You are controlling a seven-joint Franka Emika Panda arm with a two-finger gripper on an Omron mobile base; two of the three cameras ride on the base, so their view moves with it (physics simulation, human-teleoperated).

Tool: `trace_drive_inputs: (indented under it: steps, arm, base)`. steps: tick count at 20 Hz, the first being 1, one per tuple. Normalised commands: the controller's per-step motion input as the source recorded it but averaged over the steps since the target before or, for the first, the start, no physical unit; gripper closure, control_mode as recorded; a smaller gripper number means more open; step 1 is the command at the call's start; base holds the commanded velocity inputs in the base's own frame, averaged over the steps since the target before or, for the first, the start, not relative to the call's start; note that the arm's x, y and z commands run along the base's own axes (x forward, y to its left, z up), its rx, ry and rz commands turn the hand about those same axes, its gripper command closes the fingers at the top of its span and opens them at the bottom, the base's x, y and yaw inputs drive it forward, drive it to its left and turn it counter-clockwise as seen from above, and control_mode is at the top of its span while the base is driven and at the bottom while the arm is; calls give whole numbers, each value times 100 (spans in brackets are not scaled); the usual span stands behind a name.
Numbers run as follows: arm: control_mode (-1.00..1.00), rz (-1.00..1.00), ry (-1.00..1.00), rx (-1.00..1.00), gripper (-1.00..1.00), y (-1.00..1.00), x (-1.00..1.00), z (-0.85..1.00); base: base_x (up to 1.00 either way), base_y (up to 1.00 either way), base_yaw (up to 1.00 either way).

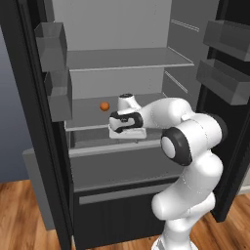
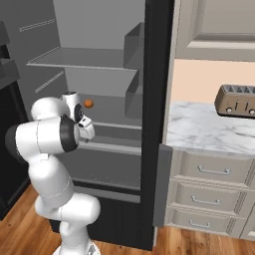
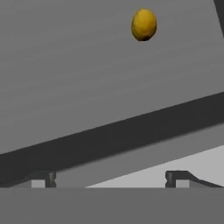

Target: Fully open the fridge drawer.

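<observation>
The pincer [image 3: 109, 180] hangs released, fingertips [image 3: 43, 179] wide apart, just above the pale rim of the fridge drawer [image 1: 117, 163], with a small orange fruit [image 3: 144, 25] on the shelf beyond.

A small orange fruit [image 1: 104, 106] lies alone on the fridge's lower grey shelf [image 1: 88, 114], toward the back wall and left of the shelf's middle in the left base view. The upper shelf [image 1: 127, 59] carries nothing visible. On the marble counter [image 2: 209, 129] beside the fridge stands a toaster [image 2: 236, 100].
</observation>
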Motion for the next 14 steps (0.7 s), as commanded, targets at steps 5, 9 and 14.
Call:
trace_drive_inputs:
  steps: [5, 9, 14]
  arm:
    - [-100, -7, 21, -2, -100, -46, -100, -67]
    - [-100, -7, 20, -2, -100, -50, -100, -67]
    - [-100, -6, 19, -2, -100, -53, -100, -68]
  base:
    - [0, 0, 0]
    - [0, 0, 0]
    - [0, 0, 0]
